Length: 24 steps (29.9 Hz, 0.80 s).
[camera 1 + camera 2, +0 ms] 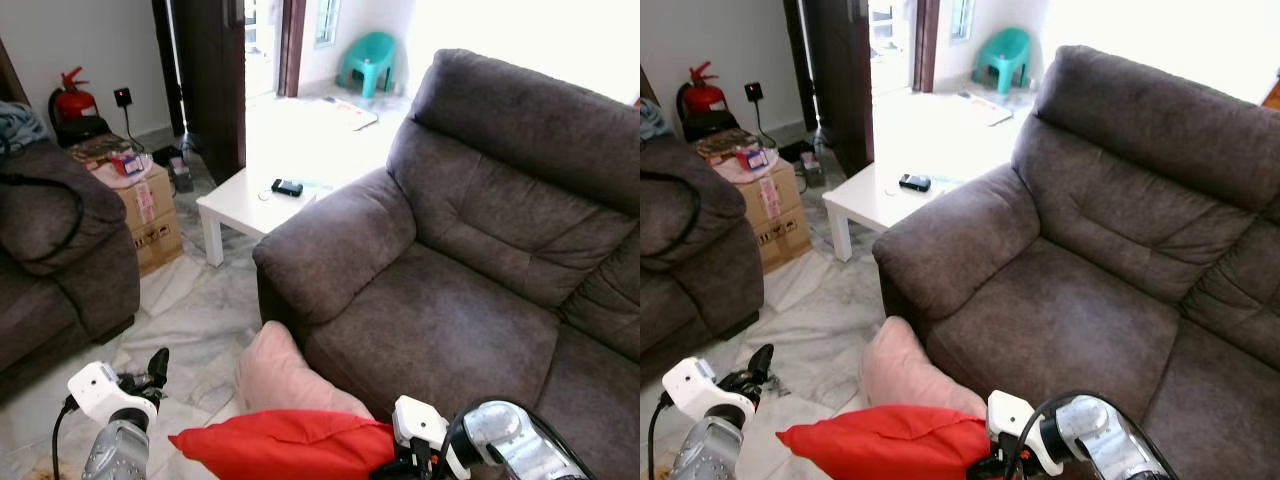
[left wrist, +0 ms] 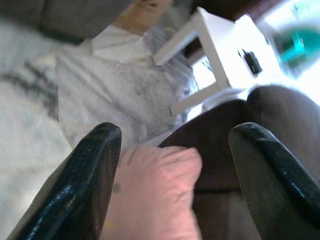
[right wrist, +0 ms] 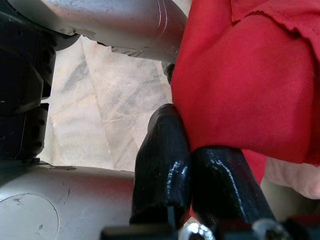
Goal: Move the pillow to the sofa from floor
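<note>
A red pillow [image 1: 285, 445] hangs low in front of me, just left of the grey sofa's seat [image 1: 440, 330]. My right gripper [image 3: 187, 145] is shut on its edge, the fabric pinched between the two black fingers. Behind it, a pink pillow [image 1: 280, 375] stands on the floor and leans against the sofa's front, below the armrest [image 1: 335, 245]. My left gripper [image 1: 157, 365] is open at the lower left, over the marble floor. In the left wrist view its fingers [image 2: 90, 165] frame the pink pillow [image 2: 155, 190] without touching it.
A white side table [image 1: 245, 205] with a small black device [image 1: 287, 187] stands beside the sofa's armrest. A cardboard box [image 1: 150, 215] and a second grey sofa [image 1: 50, 260] are on the left. Marble floor [image 1: 195, 315] lies between the two sofas.
</note>
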Tool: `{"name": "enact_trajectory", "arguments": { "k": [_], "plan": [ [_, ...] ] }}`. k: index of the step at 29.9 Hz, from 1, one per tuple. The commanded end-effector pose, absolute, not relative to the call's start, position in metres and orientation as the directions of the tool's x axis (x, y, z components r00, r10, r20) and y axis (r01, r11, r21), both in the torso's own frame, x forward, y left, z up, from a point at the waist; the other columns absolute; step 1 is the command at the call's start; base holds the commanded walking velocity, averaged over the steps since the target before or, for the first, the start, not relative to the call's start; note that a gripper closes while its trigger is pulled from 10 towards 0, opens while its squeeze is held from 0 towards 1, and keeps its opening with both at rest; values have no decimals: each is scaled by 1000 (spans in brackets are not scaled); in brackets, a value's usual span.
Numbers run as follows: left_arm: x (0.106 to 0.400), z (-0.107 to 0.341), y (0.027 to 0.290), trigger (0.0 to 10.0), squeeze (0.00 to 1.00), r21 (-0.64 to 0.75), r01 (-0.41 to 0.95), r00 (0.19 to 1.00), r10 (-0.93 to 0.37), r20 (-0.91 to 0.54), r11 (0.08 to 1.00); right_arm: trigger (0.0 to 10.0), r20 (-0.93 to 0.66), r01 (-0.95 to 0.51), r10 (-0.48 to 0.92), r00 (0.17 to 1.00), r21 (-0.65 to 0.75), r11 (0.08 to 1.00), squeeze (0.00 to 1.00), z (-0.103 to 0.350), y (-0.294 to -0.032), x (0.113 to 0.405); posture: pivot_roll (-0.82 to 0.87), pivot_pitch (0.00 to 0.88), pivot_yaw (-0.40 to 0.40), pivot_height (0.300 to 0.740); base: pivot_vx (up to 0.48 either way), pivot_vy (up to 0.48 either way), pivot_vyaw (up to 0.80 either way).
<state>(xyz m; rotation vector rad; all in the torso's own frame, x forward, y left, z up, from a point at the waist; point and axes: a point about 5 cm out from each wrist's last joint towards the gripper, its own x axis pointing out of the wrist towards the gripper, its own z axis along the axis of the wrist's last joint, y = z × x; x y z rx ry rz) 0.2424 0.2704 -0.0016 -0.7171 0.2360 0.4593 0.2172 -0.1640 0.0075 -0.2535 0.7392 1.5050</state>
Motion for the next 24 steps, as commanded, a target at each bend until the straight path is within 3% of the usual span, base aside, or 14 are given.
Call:
{"name": "enact_trajectory", "arguments": {
  "k": [1,6,17,22,24],
  "plan": [
    [240,-7,268,10000,0,-613,-513,857,322,-402,601,10000,-531,-969,845,-58,234,80,0,24,-165,228,177,0,-150,740,0,0,0],
    [239,-17,269,10000,0,-590,-626,778,356,-518,510,10000,-538,-969,841,-52,231,88,0,23,-165,229,182,0,-150,740,0,0,0],
    [239,-31,251,10000,0,-583,-663,735,261,-626,470,10000,-518,-969,854,-44,231,90,0,24,-158,230,187,0,-150,740,0,0,0],
    [232,-41,246,10000,0,-507,-691,681,228,-696,515,10000,-498,-969,867,-20,223,105,0,28,-160,233,180,0,-152,740,0,0,0],
    [232,-43,243,10000,0,-490,-686,673,213,-708,538,10000,-476,-970,879,24,200,135,0,31,-159,238,175,0,-151,740,0,0,0]
  ]
}}
